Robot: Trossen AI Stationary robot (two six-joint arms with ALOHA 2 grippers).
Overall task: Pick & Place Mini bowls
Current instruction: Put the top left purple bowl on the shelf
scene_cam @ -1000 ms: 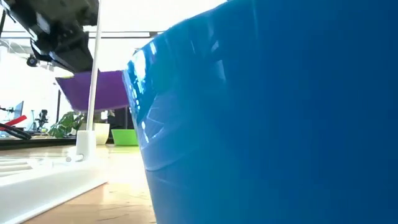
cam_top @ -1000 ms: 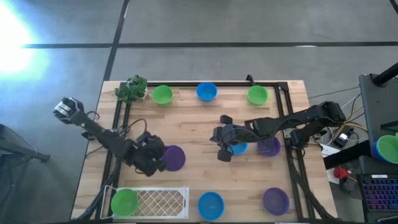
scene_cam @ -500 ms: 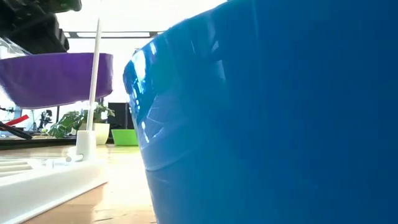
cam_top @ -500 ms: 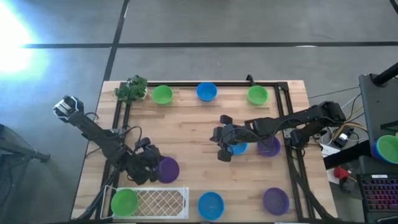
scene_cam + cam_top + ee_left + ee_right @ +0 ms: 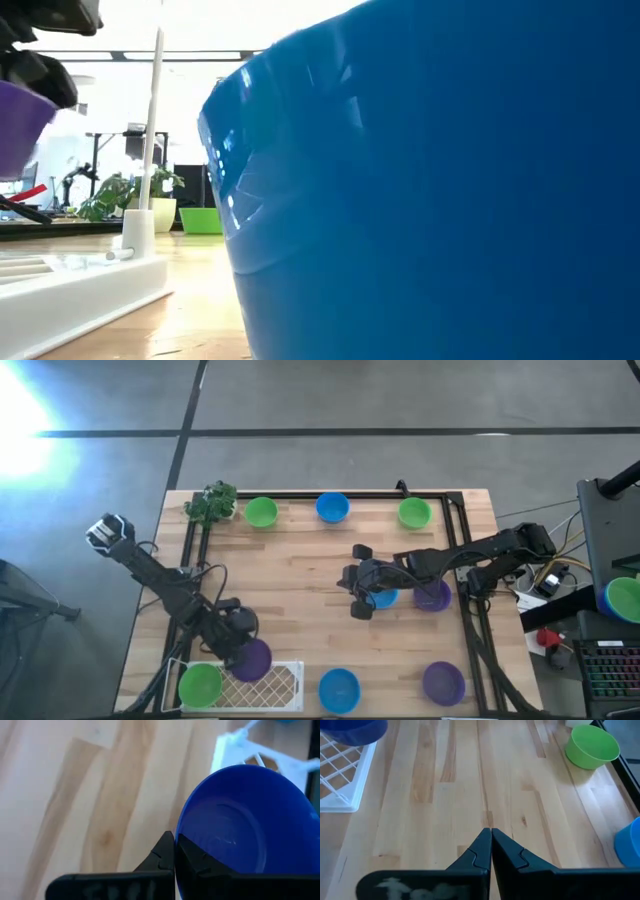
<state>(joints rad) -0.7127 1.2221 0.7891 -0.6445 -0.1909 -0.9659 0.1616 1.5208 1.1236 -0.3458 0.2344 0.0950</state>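
In the low view a blue mini bowl [image 5: 430, 190] close to the lens hides most of the table and is cut off at the right and bottom edges, a purple mini bowl [image 5: 20, 125] is cropped at the left edge, and in the high view the right gripper [image 5: 358, 582] partly covers another blue bowl [image 5: 384, 598].

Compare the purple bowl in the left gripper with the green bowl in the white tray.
The purple bowl is pinched by its rim in the left gripper, over the white tray's edge; the green bowl sits free inside the tray at its end. One is purple, the other bright green. Both are small round bowls of like size.
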